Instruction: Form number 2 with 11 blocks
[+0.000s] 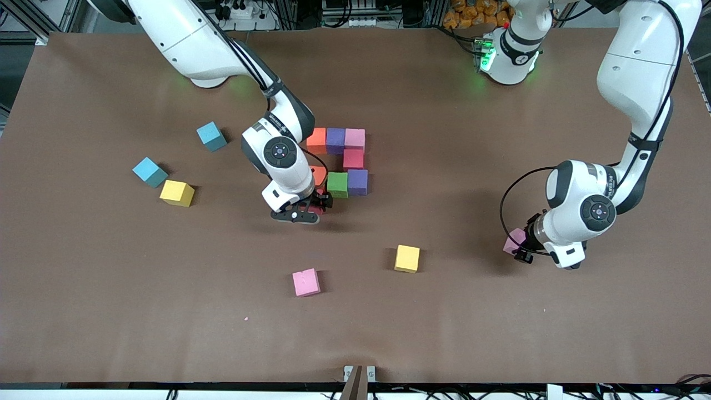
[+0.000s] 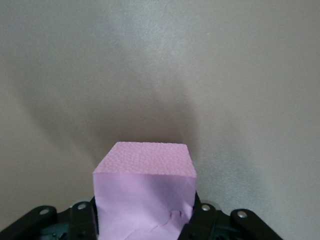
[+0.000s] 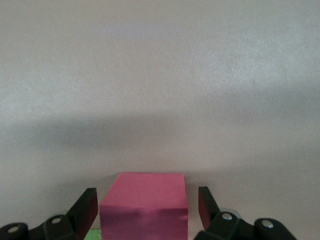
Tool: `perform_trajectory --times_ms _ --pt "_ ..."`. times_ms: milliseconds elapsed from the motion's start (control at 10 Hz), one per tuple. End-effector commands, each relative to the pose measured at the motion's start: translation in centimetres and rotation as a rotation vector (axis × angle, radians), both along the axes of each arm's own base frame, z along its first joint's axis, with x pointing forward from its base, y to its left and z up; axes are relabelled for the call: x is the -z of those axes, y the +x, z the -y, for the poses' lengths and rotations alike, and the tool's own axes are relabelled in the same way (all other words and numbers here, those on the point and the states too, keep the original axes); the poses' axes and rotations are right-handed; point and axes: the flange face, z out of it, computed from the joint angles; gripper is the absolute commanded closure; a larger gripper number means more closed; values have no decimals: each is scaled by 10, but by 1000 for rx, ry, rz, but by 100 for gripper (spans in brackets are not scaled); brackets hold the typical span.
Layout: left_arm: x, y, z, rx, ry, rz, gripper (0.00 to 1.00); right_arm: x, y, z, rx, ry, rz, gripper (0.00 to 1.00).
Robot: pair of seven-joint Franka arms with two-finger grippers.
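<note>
Now the right jaws (image 1: 318, 204) stand parted around a red block (image 3: 144, 206) beside the half-built number 2 (image 1: 345, 161), apparently releasing it there, while the left jaws (image 1: 521, 248) pinch a pink block (image 2: 145, 197) tight low over the bench (image 1: 500, 333), likely for carrying.

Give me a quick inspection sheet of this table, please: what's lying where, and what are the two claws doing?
Surface: brown table, flat and bare between the things.
Job's things: cluster of cubes mid-table, orange, purple, pink, red, green, purple; loose pink cube and yellow cube nearer the camera; another yellow cube toward the right arm's end.
Clutter: two light-blue cubes.
Grippers: right gripper open around a red cube at the cluster; left gripper shut on a pink cube.
Cables: black cable looping by the left wrist.
Surroundings: metal framing, wiring along the table's edges.
</note>
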Motion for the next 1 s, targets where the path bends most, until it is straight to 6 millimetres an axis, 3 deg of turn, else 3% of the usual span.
perform_trajectory --times_ms 0,199,399,698,897 --pt "-24 9 53 97 62 34 91 -35 23 0 10 12 61 7" --pt "-56 17 114 168 72 32 90 -64 49 -2 -56 30 119 4" --pt "-72 8 169 217 50 44 90 -82 86 26 -124 36 172 4" --pt "-78 8 167 144 49 42 90 -87 140 63 -356 18 240 4" --pt "-86 10 149 94 33 10 90 -70 163 57 -404 26 273 4"
